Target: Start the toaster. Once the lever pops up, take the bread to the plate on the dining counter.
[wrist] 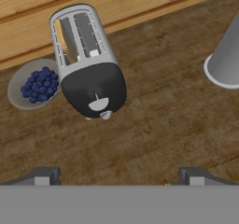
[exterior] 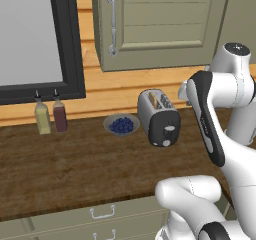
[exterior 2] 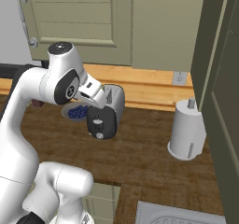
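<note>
End effector (wrist: 119,175) open, tips cropped | bread (wrist: 62,40) mostly hidden in toaster (wrist: 86,55)

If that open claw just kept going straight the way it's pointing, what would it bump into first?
Most likely the toaster. The hand view looks down along the open gripper, and the toaster's black end with the lever lies just ahead of the fingertips; slightly off, it would meet the bare worktop instead. Depth is hard to judge.

Both base views look forward and down from behind the arm, left and right, sharing the toaster (exterior: 159,116) on the table (exterior: 75,169). The hand view looks down past the pincer (wrist: 119,174), with the toaster ahead.
</note>
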Robot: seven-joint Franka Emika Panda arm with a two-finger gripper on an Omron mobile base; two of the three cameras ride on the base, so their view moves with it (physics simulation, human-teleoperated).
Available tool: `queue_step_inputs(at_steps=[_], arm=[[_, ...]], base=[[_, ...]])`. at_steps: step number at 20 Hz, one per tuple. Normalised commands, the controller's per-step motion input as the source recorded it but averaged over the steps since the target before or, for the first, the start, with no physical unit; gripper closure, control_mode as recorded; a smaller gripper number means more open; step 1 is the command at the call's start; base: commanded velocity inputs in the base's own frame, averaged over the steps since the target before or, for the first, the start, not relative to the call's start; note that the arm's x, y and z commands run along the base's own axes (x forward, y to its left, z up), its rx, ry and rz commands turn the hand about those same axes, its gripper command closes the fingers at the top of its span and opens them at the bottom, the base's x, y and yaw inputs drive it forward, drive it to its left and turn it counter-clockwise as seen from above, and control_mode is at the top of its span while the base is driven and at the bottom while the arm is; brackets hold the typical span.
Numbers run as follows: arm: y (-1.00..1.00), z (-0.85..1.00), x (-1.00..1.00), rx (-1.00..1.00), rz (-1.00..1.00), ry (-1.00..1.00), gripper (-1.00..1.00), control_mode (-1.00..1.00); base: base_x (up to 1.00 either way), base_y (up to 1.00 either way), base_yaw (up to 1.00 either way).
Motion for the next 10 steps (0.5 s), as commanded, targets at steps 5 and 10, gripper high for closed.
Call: queue_step_inputs(at_steps=[5, 10], arm=[[0.0, 0.0, 0.0, 0.0, 0.0, 0.0, -1.0, -1.0], [0.0, 0.0, 0.0, 0.0, 0.0, 0.0, -1.0, -1.0]], base=[[0.0, 0.0, 0.0], [0.0, 0.0, 0.0]])
